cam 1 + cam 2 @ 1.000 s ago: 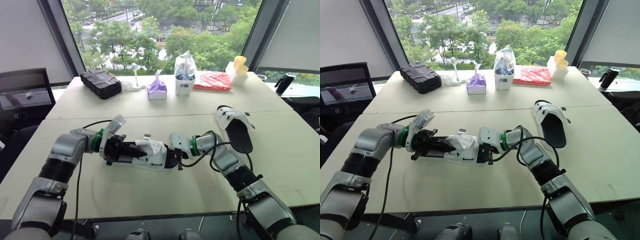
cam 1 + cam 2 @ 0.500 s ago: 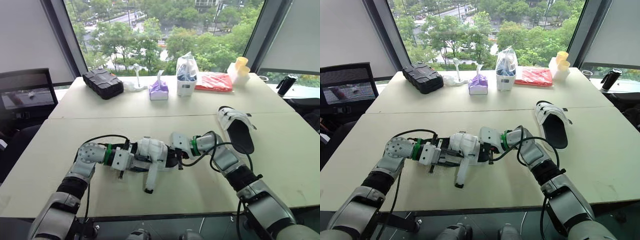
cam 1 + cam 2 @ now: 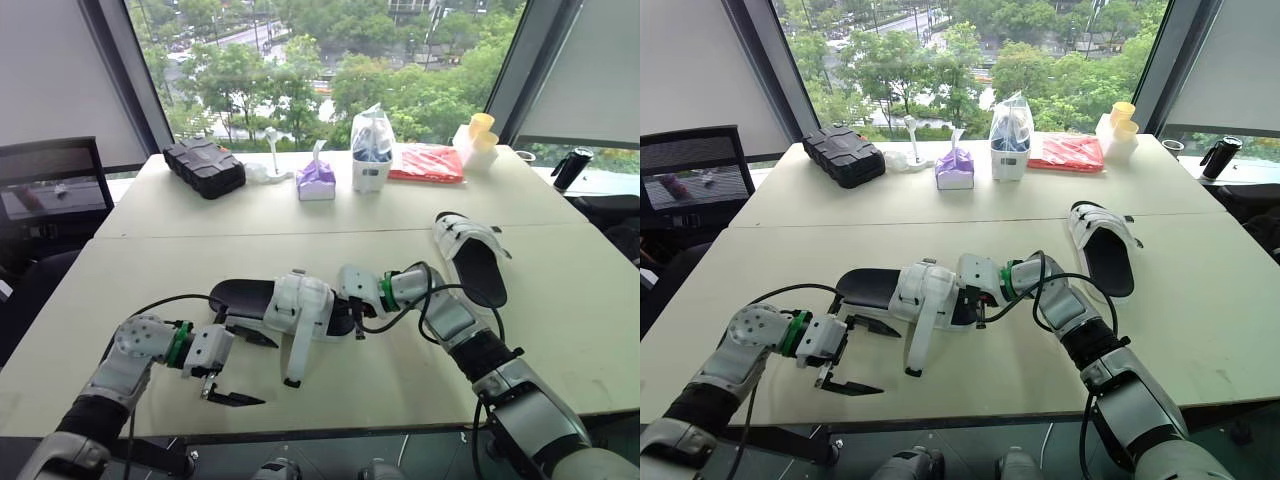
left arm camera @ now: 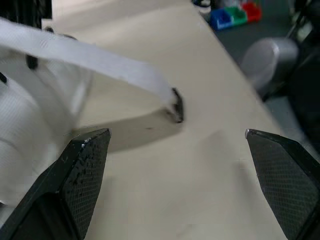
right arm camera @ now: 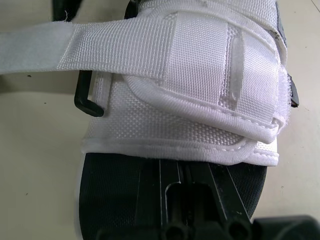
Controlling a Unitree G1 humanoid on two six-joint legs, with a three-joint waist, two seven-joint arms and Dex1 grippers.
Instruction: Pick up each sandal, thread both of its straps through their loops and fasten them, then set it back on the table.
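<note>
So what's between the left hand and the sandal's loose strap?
Just bare table; the left wrist view shows the open left hand short of the strap.

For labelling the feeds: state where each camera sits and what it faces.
Head pair: on the head, facing forward and down over the table; the left end effector and right end effector show.
Left wrist: on the left arm, facing along its open fingers to the loose strap.
Right wrist: on the right arm, facing the upper of the sandal, up close.
Shared: every view shows that sandal.
</note>
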